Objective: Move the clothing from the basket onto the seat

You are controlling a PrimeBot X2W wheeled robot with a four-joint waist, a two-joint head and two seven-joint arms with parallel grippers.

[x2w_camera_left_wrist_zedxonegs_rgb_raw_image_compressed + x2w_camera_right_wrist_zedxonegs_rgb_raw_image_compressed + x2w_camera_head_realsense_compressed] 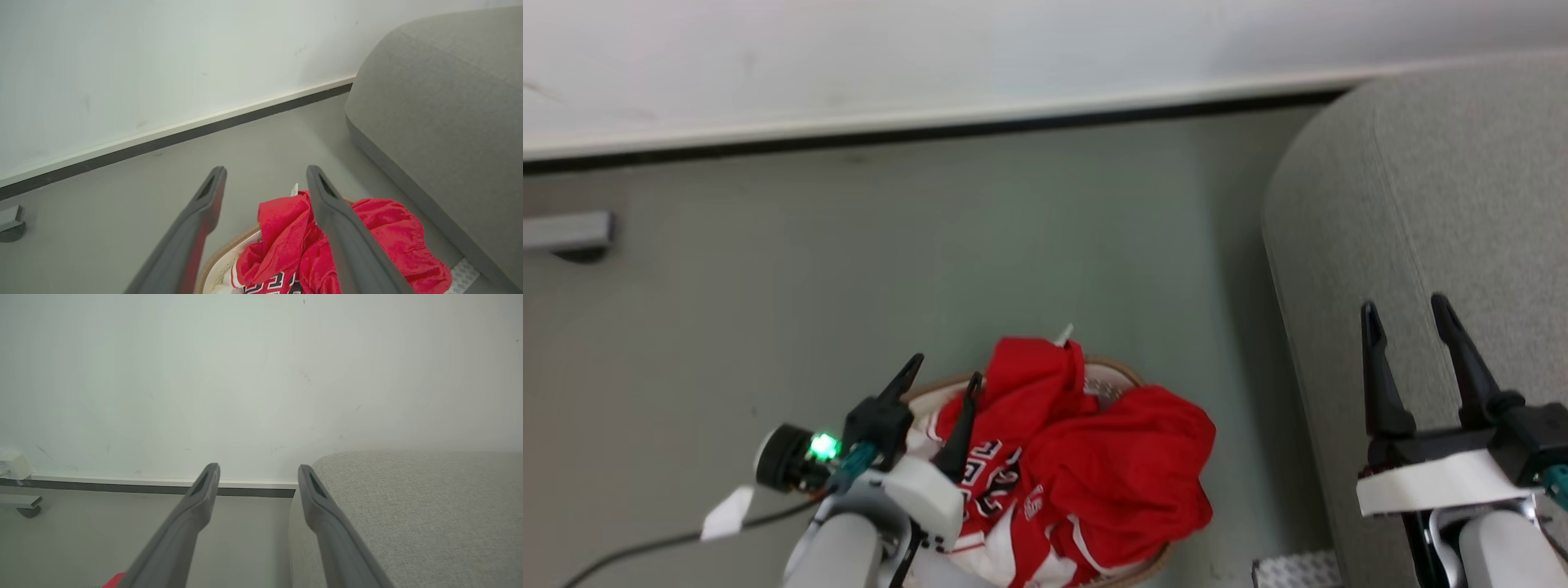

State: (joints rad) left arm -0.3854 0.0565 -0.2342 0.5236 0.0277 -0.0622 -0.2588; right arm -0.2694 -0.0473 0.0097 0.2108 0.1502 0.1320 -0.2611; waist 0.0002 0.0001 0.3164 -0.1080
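left fingers (pixel 962 425) spread and empty just over red clothing (pixel 1111 465), clothing heaped in white basket (pixel 1107 382) on grey floor (pixel 1013 229), right fingers (pixel 1379 384) released, empty, over grey seat (pixel 1462 204) edge, basket beside seat, not touching, white wall (pixel 1013 49) beyond

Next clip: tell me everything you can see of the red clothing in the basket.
The red fabric clothing lies as a soft, crumpled heap filling the white perforated plastic basket and spilling over its rim. One piece is a jersey with black-and-white lettering and white trim; a plainer red piece is bunched at the head view's right. A small white tag sticks up on top. The open left gripper is over its left edge; contact cannot be told.
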